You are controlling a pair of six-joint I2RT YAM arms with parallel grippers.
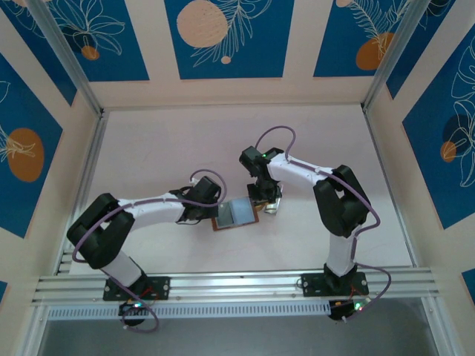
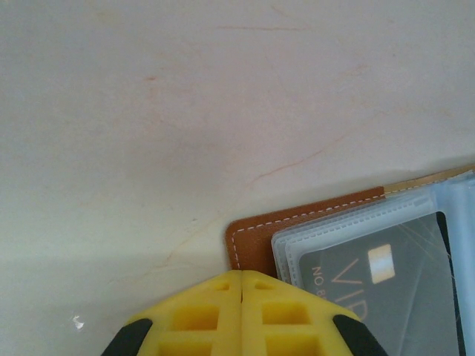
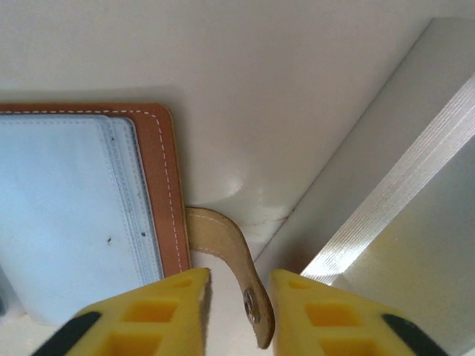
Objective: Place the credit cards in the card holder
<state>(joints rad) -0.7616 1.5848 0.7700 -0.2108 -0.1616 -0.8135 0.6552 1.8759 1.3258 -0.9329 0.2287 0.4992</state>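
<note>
We see card holder [image 1: 236, 213] open at frame centre, dark card [image 2: 386, 297] in clear sleeve [image 2: 349, 237]. Left gripper [image 2: 243, 282] jaws pressed together at its corner. Right gripper [image 3: 240, 280] jaws narrowly apart, snap strap [image 3: 223, 241] between, unclamped.

dark card [image 2: 386, 289] | text: "VI…", "NO 8…" | both cut off

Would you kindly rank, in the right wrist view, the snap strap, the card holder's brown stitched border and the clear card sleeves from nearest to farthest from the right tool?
1. Snap strap, lying between the fingers of the right tool.
2. Brown stitched border, just left of the tool.
3. Clear card sleeves, farther left.
</note>
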